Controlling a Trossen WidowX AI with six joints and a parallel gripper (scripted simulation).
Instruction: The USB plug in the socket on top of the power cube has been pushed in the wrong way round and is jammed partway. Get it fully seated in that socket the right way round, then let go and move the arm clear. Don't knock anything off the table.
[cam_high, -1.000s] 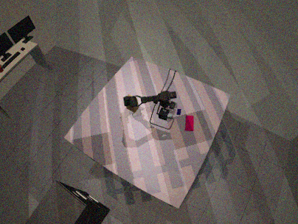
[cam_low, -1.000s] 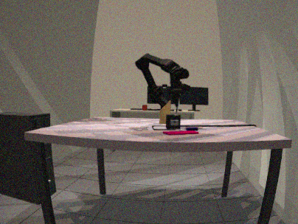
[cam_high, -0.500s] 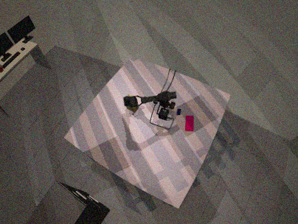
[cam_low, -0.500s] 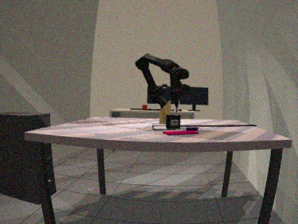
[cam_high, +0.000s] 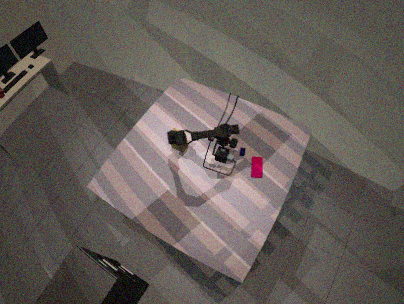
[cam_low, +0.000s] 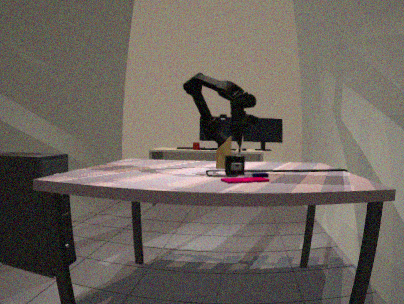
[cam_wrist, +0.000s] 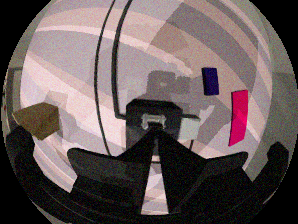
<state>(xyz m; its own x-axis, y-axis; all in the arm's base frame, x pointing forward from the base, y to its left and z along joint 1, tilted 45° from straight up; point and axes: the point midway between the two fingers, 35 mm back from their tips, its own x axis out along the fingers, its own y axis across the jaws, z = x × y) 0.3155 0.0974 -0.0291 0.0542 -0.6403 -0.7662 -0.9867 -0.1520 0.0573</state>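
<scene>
The black power cube (cam_low: 235, 166) (cam_wrist: 136, 111) stands on the table. A pale metallic piece (cam_wrist: 154, 120) shows on its top, right at my fingertips; whether it is the socket rim or part of the USB plug is unclear. My gripper (cam_wrist: 156, 134) (cam_low: 239, 151) points down just above the cube's top and is shut on the USB plug, which the fingers mostly hide. How deep the plug sits and which way round it is cannot be seen. In the top view the arm covers much of the cube.
A pale block (cam_wrist: 190, 127) sticks out at the cube's side. A black cable (cam_wrist: 116, 65) runs around the cube. A dark blue block (cam_wrist: 210, 81) (cam_high: 242, 151) and a pink slab (cam_wrist: 238, 118) (cam_high: 257, 167) lie nearby; a tan block (cam_wrist: 40, 120) (cam_low: 224, 154) stands on the other side.
</scene>
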